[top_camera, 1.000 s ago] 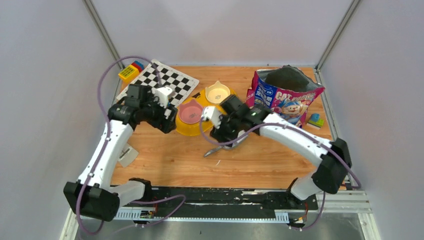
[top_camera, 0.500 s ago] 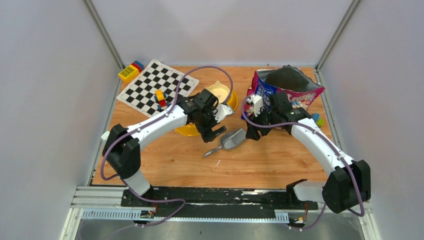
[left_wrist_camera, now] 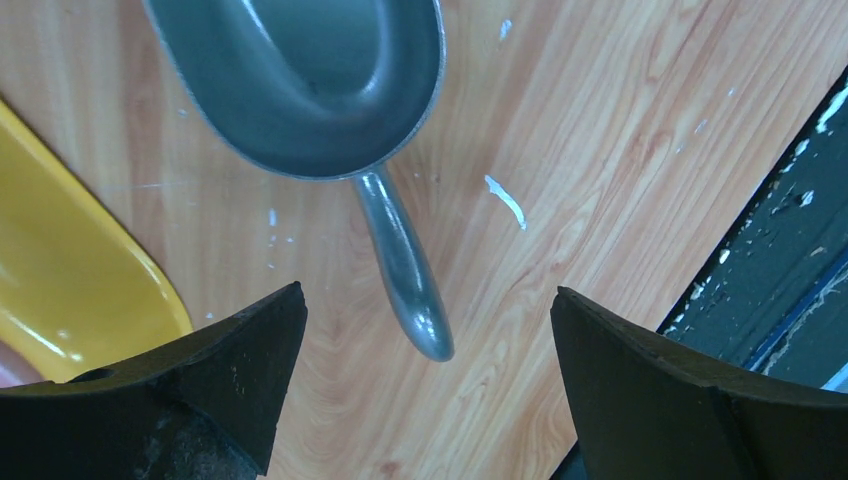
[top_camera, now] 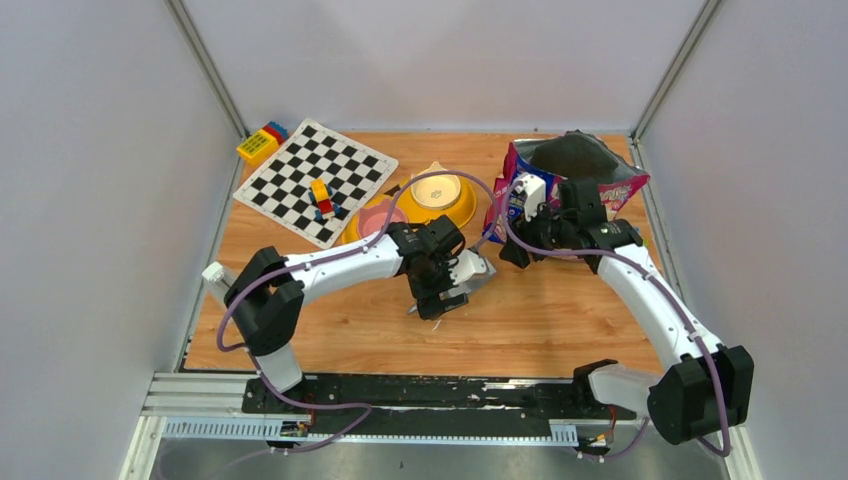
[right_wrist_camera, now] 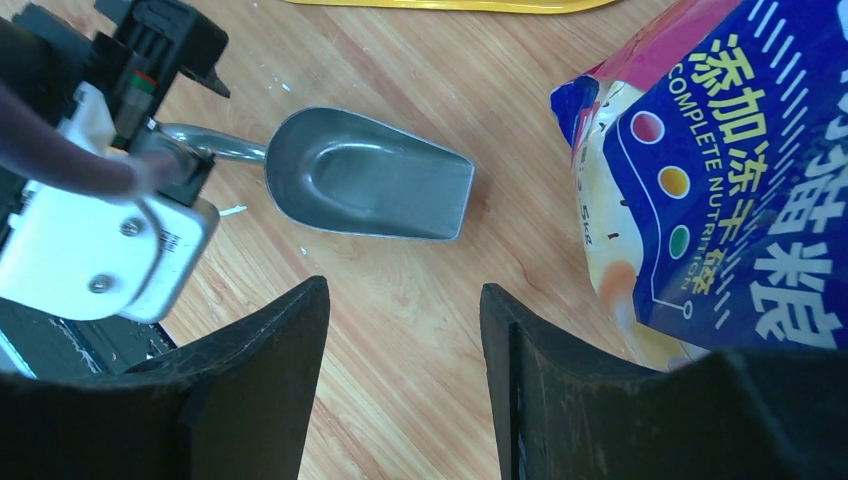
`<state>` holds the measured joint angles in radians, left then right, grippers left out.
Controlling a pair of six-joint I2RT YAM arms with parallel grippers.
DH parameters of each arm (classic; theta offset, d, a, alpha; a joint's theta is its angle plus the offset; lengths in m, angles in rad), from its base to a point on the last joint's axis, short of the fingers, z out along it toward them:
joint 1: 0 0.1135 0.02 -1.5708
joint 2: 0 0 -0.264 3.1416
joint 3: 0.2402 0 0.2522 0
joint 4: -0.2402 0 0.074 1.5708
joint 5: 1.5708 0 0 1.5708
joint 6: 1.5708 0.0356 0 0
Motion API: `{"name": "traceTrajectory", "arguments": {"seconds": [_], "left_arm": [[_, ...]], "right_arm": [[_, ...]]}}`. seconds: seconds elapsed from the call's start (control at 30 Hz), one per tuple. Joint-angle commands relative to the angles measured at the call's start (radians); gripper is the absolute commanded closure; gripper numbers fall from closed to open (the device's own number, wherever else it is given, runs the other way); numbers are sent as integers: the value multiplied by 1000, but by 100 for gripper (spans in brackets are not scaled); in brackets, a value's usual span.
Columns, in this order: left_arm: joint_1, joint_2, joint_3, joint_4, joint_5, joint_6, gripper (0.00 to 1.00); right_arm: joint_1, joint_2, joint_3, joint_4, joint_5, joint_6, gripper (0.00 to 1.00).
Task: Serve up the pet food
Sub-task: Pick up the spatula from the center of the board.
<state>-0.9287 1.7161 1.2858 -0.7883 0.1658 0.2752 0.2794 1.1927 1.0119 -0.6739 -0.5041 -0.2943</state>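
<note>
As the left wrist camera looks straight down, it catches what the top view hides under the arm: the grey scoop [left_wrist_camera: 310, 80] lies on the desk [left_wrist_camera: 600, 150] with its handle pointing toward the lens, and the left end effector [left_wrist_camera: 425, 310] is spread wide to either side of that handle, clear of it and gripping nothing. A yellow edge of the feeder [left_wrist_camera: 70, 260] sits at the left. The right wrist view gives the scoop's bare bowl [right_wrist_camera: 370, 185] side-on, with the blue-and-pink bag [right_wrist_camera: 720, 180] just beside it. The right end effector [right_wrist_camera: 403, 295] is parted halfway with only desk between its fingers.

From above, the left arm reaches low and long across the desk, its end effector [top_camera: 440, 290] over the scoop [top_camera: 472, 270]. The right arm is bent, its end effector [top_camera: 507, 250] by the bag's [top_camera: 560, 200] near corner. The pet food [top_camera: 573, 158] is in the bag at the far right, just a dark mass at its open mouth, pellets too small to tell.

Half a second back the left end effector was at the feeder's [top_camera: 440, 200] near rim; now it is over the handle. The right one, over the scoop a second ago, has moved across to the bag.
</note>
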Motion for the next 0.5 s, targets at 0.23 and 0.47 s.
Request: {"name": "traceTrajectory", "arguments": {"seconds": [0.23,0.47], "left_arm": [[-10,113,-14,42,-152,5,14],[-10,126,-16,44,-154,12,52]], "right_arm": [[-23,-49,1,43,-37,8,42],[-25,-54,-1,43,-50,4,42]]}}
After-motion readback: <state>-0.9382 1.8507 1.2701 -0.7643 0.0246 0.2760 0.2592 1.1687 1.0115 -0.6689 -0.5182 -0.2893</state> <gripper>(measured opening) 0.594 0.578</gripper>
